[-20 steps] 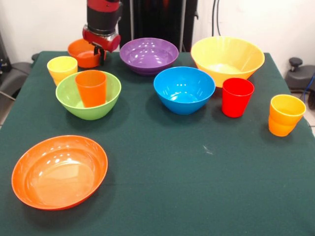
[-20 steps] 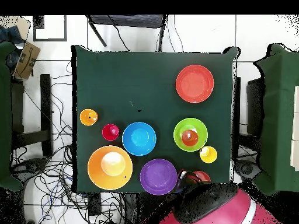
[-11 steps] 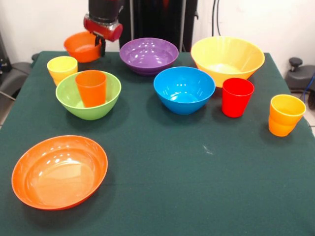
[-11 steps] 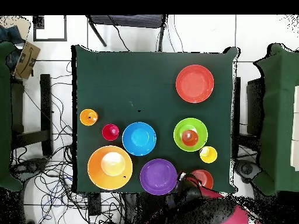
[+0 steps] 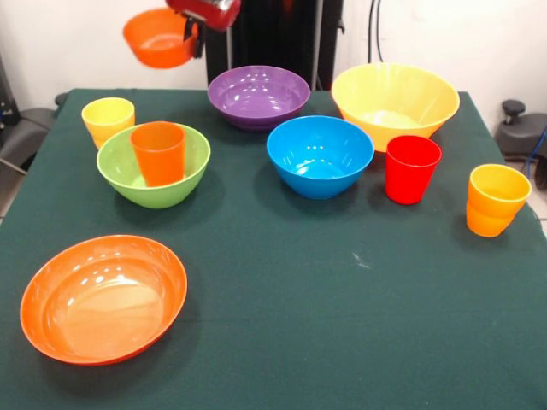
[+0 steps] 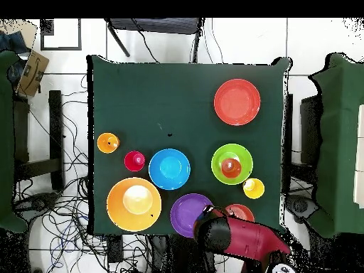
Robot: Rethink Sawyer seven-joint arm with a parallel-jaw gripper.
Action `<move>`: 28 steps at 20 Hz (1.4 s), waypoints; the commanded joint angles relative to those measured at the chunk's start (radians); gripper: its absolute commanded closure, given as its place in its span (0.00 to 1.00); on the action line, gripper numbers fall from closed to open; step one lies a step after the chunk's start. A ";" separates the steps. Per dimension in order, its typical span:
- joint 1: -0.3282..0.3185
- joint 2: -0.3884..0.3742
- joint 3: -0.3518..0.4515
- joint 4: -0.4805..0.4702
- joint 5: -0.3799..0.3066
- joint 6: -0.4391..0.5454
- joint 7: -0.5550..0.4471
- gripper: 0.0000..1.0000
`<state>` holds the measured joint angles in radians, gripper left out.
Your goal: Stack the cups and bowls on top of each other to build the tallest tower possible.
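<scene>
Small deep orange plastic bowl [image 5: 159,38] hangs clamped by its rim in our tool [image 5: 199,34], above the bench [image 5: 342,282]; a one-sided hold, we judge, could let it tilt or slip.

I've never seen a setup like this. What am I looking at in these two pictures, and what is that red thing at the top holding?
The red thing is a robot arm's gripper, a mechanical hand. It grips a small orange bowl by the rim, lifted off the table.

One picture is taken from across the table, facing the robot; the other looks straight down from above, where the arm shows at the bottom.

On the green cloth lie plastic dishes: a green bowl with an orange cup standing in it, a yellow cup, a purple bowl, a blue bowl, a big yellow bowl, a red cup, a yellow-orange cup and a wide orange bowl.
</scene>
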<state>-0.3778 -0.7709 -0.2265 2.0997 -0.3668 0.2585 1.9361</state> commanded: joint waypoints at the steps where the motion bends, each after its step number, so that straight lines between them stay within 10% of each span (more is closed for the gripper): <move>1: 0.064 -0.095 0.136 -0.106 -0.019 0.077 -0.022 1.00; 28: 0.003 0.039 0.283 -0.249 -0.110 0.027 -0.044 1.00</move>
<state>-0.3710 -0.7905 -0.0406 1.9210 -0.4031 0.2907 1.9361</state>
